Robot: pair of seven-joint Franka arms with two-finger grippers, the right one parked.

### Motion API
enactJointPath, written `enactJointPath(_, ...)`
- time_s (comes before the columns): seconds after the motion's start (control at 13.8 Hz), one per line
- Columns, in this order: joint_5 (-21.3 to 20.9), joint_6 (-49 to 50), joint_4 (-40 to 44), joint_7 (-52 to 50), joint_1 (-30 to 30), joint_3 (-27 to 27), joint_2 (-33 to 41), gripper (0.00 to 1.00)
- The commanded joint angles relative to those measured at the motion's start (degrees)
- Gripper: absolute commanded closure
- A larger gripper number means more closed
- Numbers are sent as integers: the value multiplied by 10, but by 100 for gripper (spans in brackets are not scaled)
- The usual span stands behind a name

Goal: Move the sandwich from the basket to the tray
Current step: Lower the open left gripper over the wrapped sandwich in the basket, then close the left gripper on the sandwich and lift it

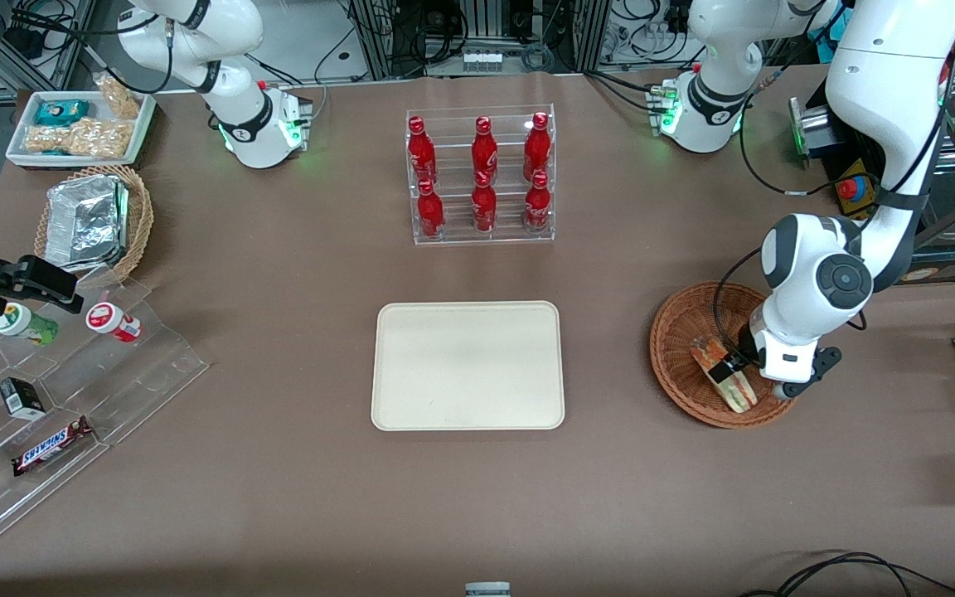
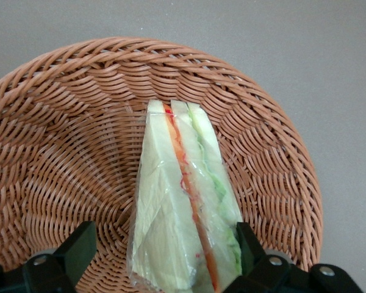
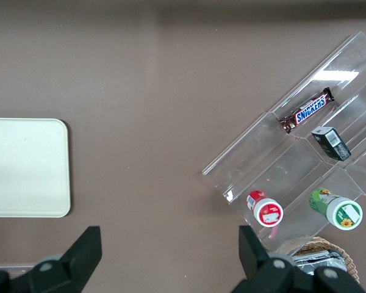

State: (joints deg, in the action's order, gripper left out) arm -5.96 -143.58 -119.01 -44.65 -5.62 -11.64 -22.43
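While the clear-wrapped triangular sandwich point(image 2: 186, 207) of pale bread with red and green filling lies in the round reddish-brown woven wicker basket point(image 1: 672, 348), the left arm's black two-finger tool point(image 1: 728, 371) is lowered into that basket over it. Seen from the left wrist, the tool point(image 2: 165, 256) has its fingers spread wide: one finger point(image 2: 247, 244) sits against the sandwich's green-filled edge, the other point(image 2: 79, 247) stands apart from the wrap over bare wicker. It grips nothing. The sandwich's wide end lies between the fingers and its narrow end points up the basket's wall. From the front, the white arm reaches down from the working arm's end of the bench, its wrist bent over the basket. The flat cream-coloured rectangular tray point(image 1: 467, 366) with rounded corners lies well apart, mid-bench.
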Motion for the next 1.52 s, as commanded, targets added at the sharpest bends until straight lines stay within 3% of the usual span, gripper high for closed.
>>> enactJointPath(0.0,-8,-6,1,-29,3,2,-14,39)
enactJointPath(0.14,-9,-5,5,-59,3,2,-14,87)
enactJointPath(0.22,-9,-1,13,-61,3,2,-14,95)
enactJointPath(0.51,-10,31,38,-62,3,1,2,99)
enactJointPath(0.94,-14,289,177,-56,3,-33,18,96)
enactJointPath(1.3,-16,315,194,-54,4,-139,26,96)
enactJointPath(1.45,-58,314,194,-49,8,-195,13,96)
